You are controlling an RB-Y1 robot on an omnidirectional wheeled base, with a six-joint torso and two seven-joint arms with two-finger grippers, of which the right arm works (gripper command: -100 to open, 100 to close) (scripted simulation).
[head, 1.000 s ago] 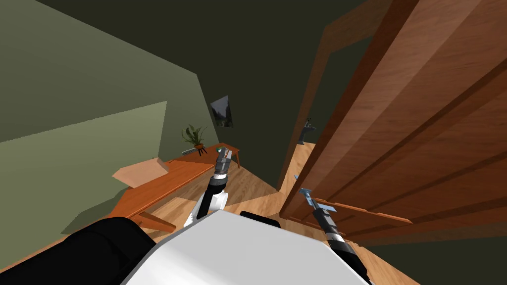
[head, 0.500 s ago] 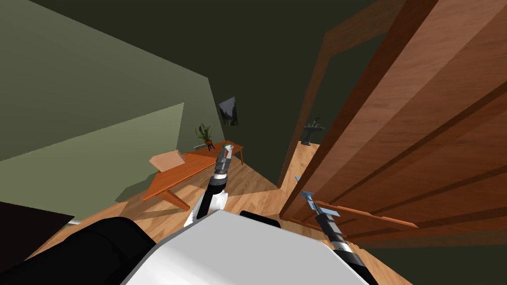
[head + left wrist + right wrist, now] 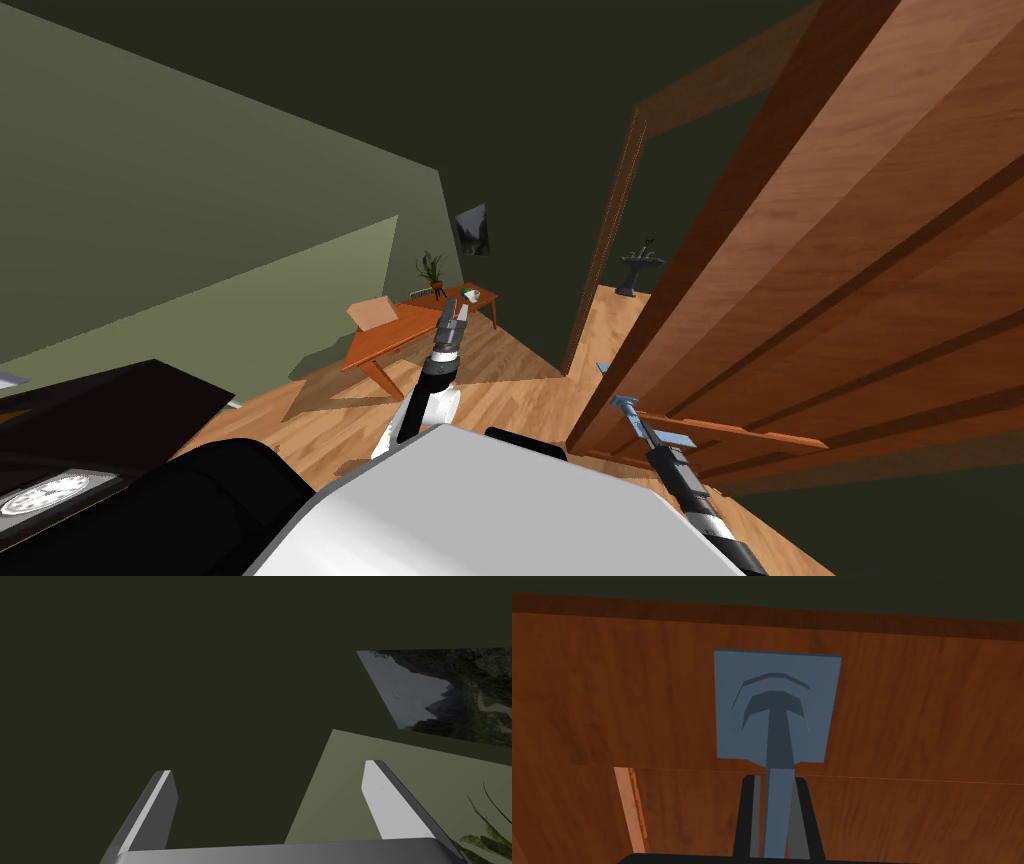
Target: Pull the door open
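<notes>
The brown wooden door is standing at my two o'clock, swung partly out of its frame, with a gap showing between the frame and the door's free edge. One blue-grey handle is sitting on the door near that edge, at about one o'clock. It is a single lever rising from one square plate fixed flat on the wood. The right gripper is gripping this lever: its two fingers are pressing the lever's two sides, pinching it just below the plate. In the head view the same gripper is reaching up along the door's lower rail to the handle.

The left gripper is hanging in free air at twelve o'clock, well apart from the door, and its two fingers are standing spread with nothing between them.

Beyond it, at eleven o'clock, one wooden counter is standing on the plank floor. It is carrying one open cardboard box, one potted plant and one white cup. One picture is hanging on the dark wall above the counter. Through the doorway, at one o'clock, one pedestal sink is showing. At nine o'clock a dark cabinet is standing close to me, with one round white dial on it; its marks are too small to read.
</notes>
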